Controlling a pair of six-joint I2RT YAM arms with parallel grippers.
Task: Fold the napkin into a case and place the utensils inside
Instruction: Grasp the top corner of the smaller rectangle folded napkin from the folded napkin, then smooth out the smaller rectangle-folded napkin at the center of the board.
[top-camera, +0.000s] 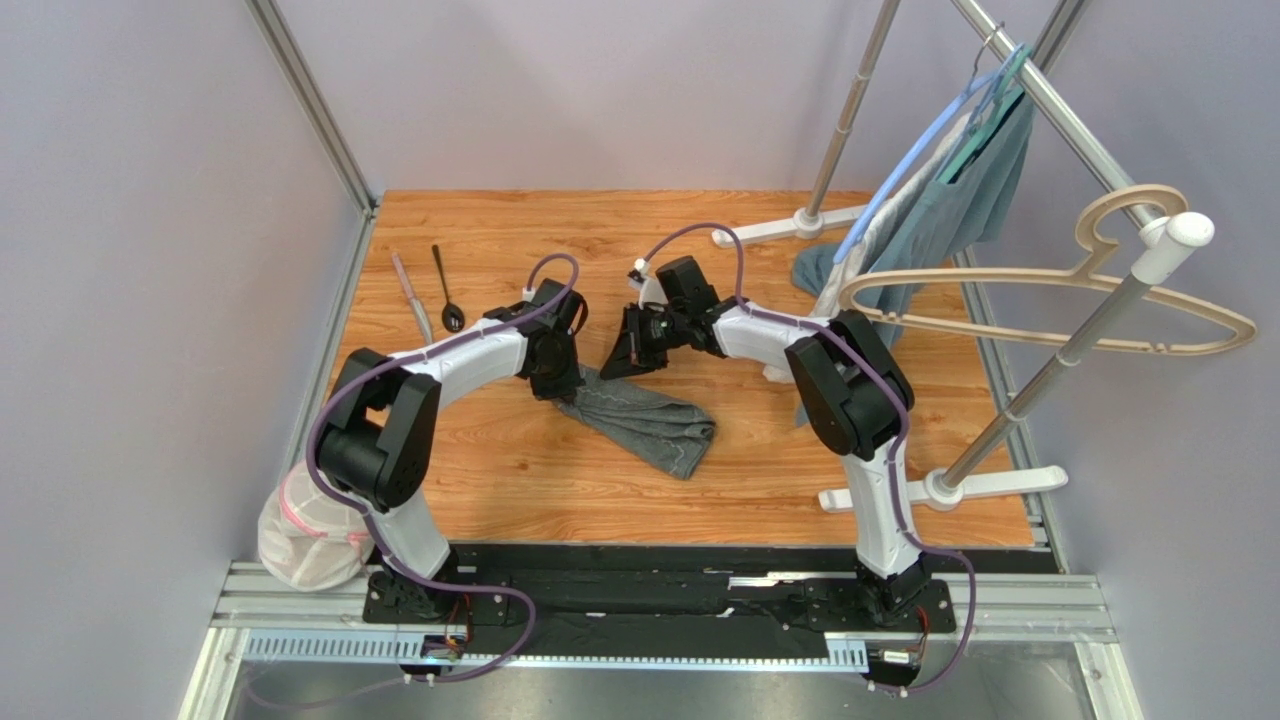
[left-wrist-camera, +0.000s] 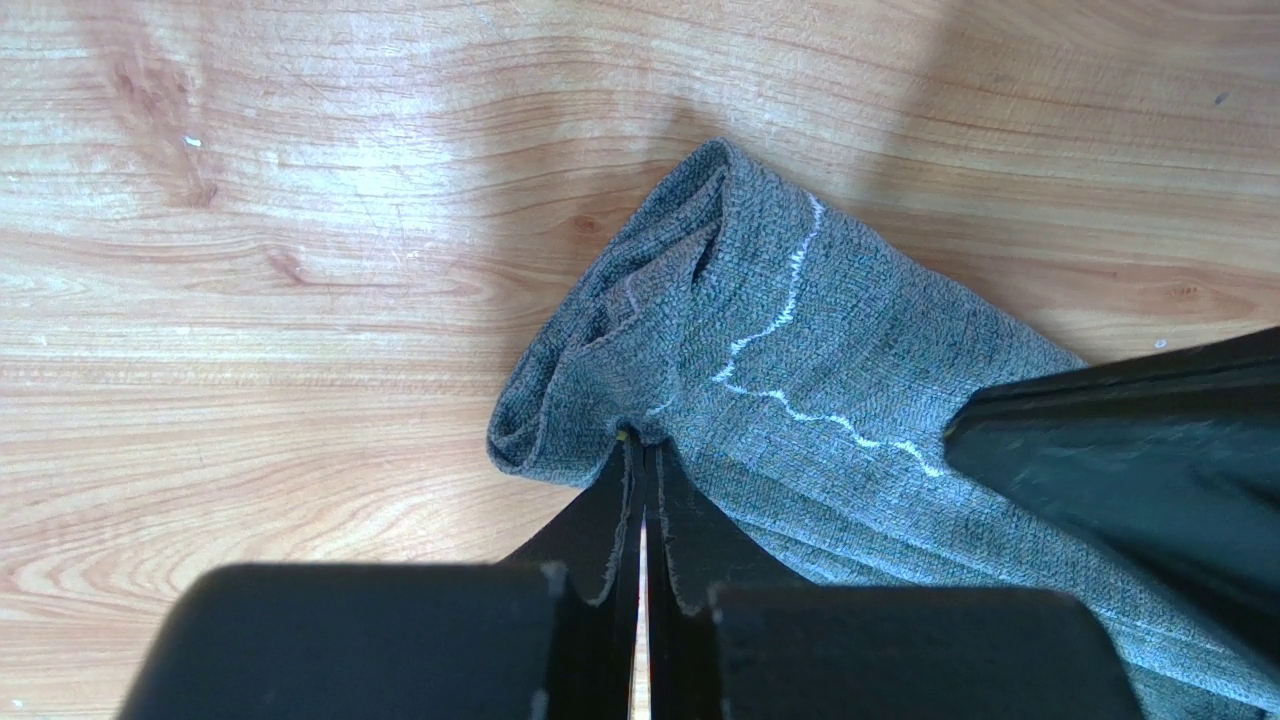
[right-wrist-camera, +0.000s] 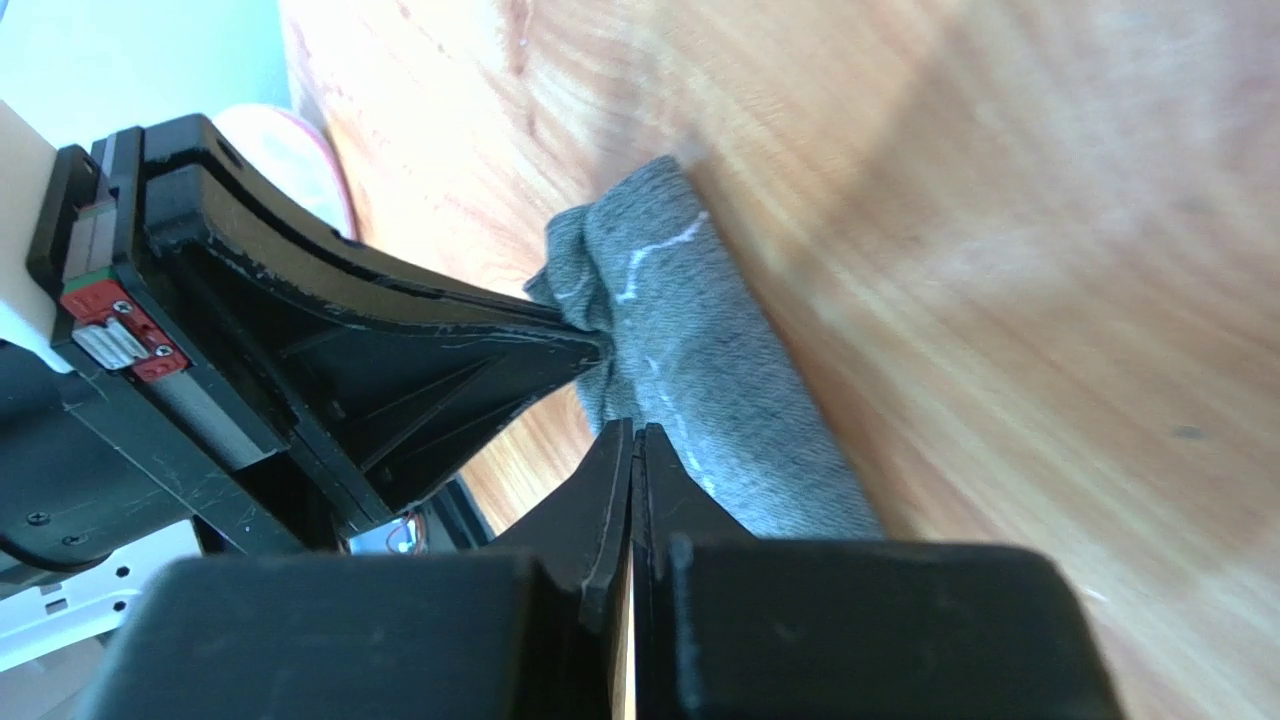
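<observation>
The napkin (top-camera: 654, 423) is a dark grey strip with pale stitching, lying slantwise mid-table, its left end rolled over on itself (left-wrist-camera: 812, 345). My left gripper (top-camera: 564, 383) is shut on that end, and the cloth puckers at its tips (left-wrist-camera: 643, 443). Just right of it, my right gripper (top-camera: 619, 365) hangs shut over the same end (right-wrist-camera: 637, 435); no cloth shows between its jaws. The napkin (right-wrist-camera: 706, 360) runs from them toward the near right. The utensils lie at the far left: a silver knife (top-camera: 410, 296) and a black spoon (top-camera: 448, 288).
A metal clothes rack (top-camera: 939, 488) stands on the right with a teal-grey garment (top-camera: 962, 195) and a beige hanger (top-camera: 1052, 308). A white mesh bag (top-camera: 308, 533) sits off the table's near left corner. Grey walls close in the left and back.
</observation>
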